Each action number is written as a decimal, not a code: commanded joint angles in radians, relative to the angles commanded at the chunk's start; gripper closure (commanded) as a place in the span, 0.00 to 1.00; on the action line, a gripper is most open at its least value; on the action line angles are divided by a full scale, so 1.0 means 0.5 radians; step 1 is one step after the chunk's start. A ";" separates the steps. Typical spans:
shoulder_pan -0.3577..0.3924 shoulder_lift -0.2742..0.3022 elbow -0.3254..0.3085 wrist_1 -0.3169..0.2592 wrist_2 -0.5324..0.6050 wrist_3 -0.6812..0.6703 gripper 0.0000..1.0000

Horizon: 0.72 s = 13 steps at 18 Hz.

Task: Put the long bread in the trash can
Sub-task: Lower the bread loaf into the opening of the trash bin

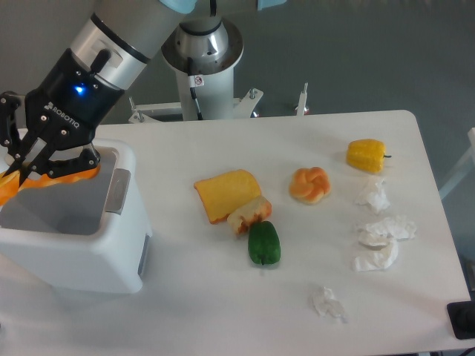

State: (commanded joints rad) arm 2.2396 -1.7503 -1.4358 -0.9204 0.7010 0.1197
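Observation:
The long bread (pixel 68 175) is orange-golden and lies crosswise in my gripper (pixel 33 169), one end sticking out at the left frame edge and the other to the right of the fingers. The gripper is shut on it and holds it over the open top of the trash can (pixel 89 256), a white boxy bin with a grey interior and a grey side latch, at the table's left end. The bread's middle is hidden behind the fingers.
Mid-table lie a flat yellow toast slice (pixel 225 194), a pale-orange food piece (pixel 249 213) and a green pepper (pixel 263 243). A knotted orange bun (pixel 309 185) and a yellow pepper (pixel 366 155) lie to the right, with several crumpled white paper scraps (pixel 384 231). The robot base (pixel 203 55) stands behind the table.

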 joint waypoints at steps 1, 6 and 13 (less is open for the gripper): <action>0.000 0.000 -0.003 0.000 0.000 0.003 1.00; 0.000 -0.006 -0.015 0.000 0.003 0.003 1.00; 0.000 -0.003 -0.037 0.003 0.003 0.037 0.80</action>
State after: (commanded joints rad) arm 2.2396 -1.7518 -1.4542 -0.9189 0.7026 0.1379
